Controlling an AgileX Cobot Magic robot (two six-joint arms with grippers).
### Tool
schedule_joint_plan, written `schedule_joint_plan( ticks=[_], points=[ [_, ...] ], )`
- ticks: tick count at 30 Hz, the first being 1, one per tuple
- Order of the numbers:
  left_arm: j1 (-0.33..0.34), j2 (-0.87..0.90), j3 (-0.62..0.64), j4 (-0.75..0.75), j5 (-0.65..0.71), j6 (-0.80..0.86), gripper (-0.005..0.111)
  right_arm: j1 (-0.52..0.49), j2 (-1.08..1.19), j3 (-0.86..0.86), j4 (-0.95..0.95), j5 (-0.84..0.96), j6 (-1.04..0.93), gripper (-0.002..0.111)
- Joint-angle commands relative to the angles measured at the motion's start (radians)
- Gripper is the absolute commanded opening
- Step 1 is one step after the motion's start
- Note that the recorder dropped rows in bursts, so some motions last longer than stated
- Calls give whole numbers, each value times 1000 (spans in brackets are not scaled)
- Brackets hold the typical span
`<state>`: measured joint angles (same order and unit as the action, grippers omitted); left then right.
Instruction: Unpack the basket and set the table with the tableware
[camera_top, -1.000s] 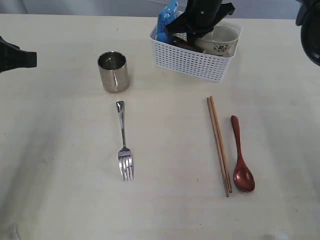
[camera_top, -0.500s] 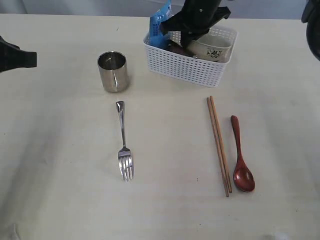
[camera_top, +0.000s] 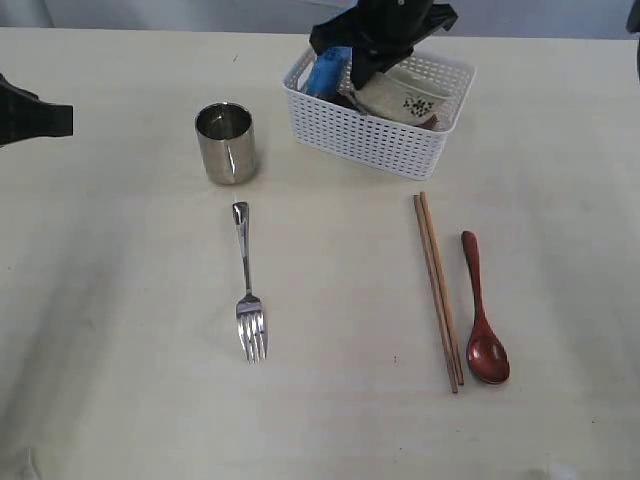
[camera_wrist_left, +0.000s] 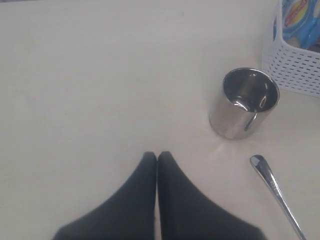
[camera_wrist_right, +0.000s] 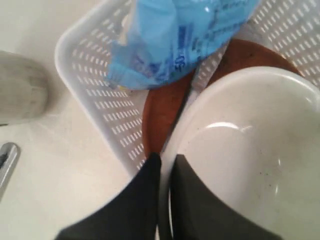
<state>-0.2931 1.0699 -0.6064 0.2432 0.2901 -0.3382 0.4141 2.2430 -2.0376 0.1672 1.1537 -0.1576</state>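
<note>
Moved: basket shifted left; bowl now tipped, floral side showing; blue packet sits lower inside.
Right gripper: pinched on bowl rim.
Left gripper: fingers together, empty, over table near mug.
On table: 1 mug, 1 fork, 2 chopsticks, 1 spoon.
In basket: 1 bowl, 1 plate, 1 blue packet.

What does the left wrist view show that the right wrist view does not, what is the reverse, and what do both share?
Only the left wrist view: the left hand, shut, holding nothing. Only the right wrist view: the right hand pinching the rim of the bowl, and the brown plate under it. Both: the basket, the blue packet, the steel mug and the handle end of the fork, the last two blurred in the right wrist view.
</note>
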Motion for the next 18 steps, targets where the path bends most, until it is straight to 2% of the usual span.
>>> schedule_joint_plan(
  ticks=[1,12,18],
  points=[
    [-7,0,6,-11,3,2,0,-1,-82,3,-22,-1,-9,0],
    [-7,0,6,-11,3,2,0,27,-248,3,-110,67,-4,0],
    [-7,0,6,-11,6,2,0,132,-360,118,-255,67,50,0]
  ],
)
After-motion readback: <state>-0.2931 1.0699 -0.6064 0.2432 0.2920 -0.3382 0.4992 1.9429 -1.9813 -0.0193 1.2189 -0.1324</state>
